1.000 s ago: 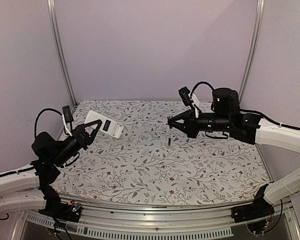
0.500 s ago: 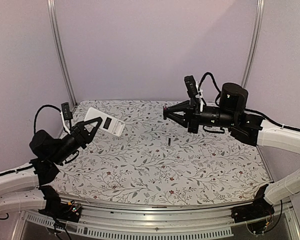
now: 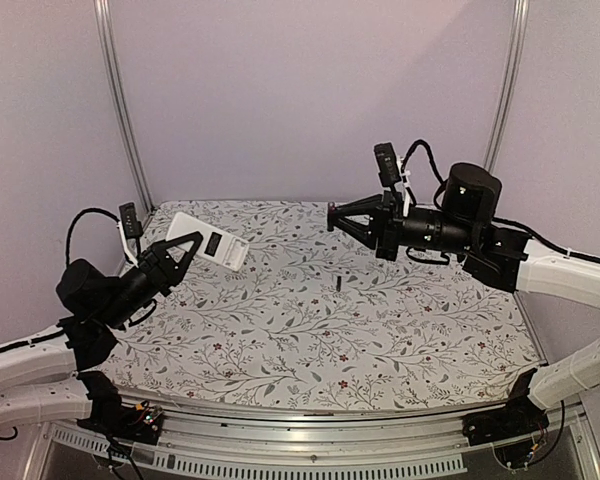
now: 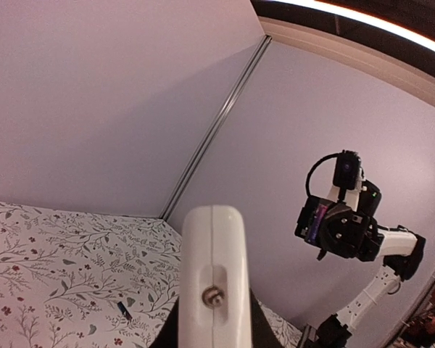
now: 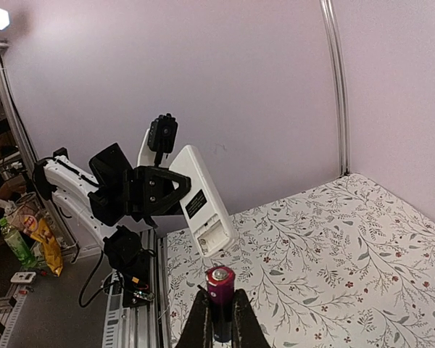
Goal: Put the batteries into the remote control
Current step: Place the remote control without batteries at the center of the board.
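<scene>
The remote control [image 3: 210, 244] is a white bar held up in the air at the left, with my left gripper [image 3: 187, 247] shut on it. In the right wrist view the remote control [image 5: 201, 197] shows its back, with the battery slot [image 5: 216, 236] uncovered and facing my right gripper [image 5: 220, 325]. That gripper is shut on one of the batteries [image 5: 220, 293], dark with a magenta end, pointing at the remote from a distance. In the top view the right gripper [image 3: 332, 215] hangs above the table's back middle. A second battery [image 3: 338, 285] lies on the table, and this battery [image 4: 123, 310] also shows in the left wrist view.
The table [image 3: 310, 330] has a floral cloth. Aluminium posts [image 3: 120, 110] stand at its back corners against lilac walls. The left arm's base and cables [image 5: 127, 268] sit beside the table rail, with clutter [image 5: 29, 232] beyond.
My right gripper has risen and shifted slightly left with its battery. The left gripper has tipped the remote a little higher. The battery on the table has not moved.
</scene>
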You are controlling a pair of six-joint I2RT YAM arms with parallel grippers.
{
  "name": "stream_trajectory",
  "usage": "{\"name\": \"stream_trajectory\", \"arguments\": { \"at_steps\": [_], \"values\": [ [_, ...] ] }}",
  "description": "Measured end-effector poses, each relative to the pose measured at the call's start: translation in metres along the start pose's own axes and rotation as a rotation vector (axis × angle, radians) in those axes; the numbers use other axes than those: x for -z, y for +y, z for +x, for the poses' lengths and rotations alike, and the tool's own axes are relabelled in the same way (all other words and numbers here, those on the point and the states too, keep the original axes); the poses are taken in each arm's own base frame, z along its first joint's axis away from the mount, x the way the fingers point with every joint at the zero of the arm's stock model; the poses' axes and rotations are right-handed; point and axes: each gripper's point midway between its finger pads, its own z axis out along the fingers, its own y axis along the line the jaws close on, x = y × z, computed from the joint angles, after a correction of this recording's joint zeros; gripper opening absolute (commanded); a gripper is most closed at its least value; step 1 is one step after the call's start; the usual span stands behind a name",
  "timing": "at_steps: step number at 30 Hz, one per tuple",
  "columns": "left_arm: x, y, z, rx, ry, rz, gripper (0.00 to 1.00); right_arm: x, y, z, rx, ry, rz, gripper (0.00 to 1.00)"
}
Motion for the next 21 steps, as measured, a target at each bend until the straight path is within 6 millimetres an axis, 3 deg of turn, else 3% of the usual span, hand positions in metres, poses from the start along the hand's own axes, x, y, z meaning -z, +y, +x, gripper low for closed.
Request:
{"name": "stream_trajectory", "arguments": {
  "at_steps": [13, 21],
  "values": [
    [-0.002, 0.001, 0.001, 0.001, 0.004, -0.002, 0.00, 0.005, 0.011, -0.067, -0.188, -0.199, -0.038, 0.00],
    [-0.002, 0.001, 0.001, 0.002, 0.004, -0.004, 0.00, 0.006, 0.013, -0.074, -0.220, -0.220, -0.051, 0.00]
  ]
}}
